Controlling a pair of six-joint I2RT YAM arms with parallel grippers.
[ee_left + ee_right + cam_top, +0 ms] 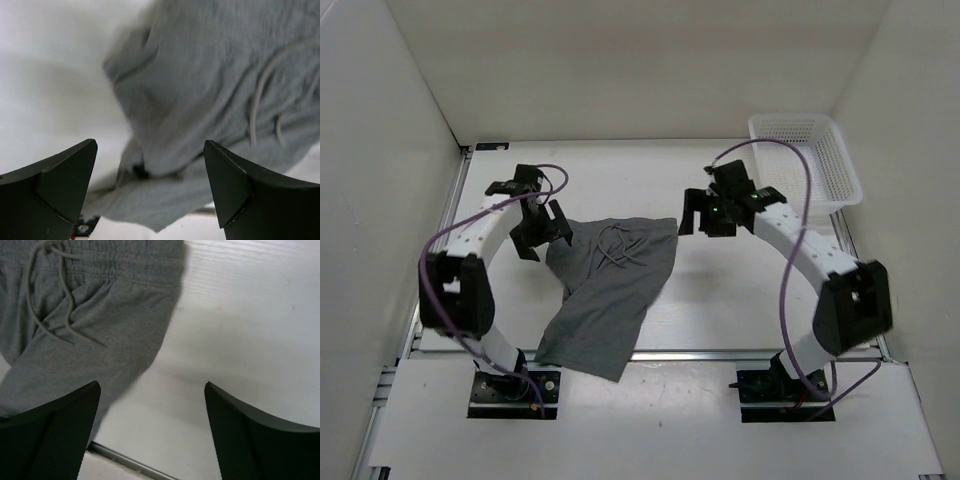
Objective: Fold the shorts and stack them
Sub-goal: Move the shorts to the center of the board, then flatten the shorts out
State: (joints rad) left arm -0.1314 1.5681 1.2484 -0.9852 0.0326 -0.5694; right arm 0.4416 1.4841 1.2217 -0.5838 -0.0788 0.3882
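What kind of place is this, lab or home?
Most likely a robotics lab test cell, not a home: plain white walls box in a white table, a left arm and right arm are bolted at its near edge, and the only props are grey shorts and a mesh basket.

High rear camera overlooks the table (720,300); both wrist cameras closely view the shorts (605,300).

Shorts (610,290) on table (740,290), basket (790,122) rear right
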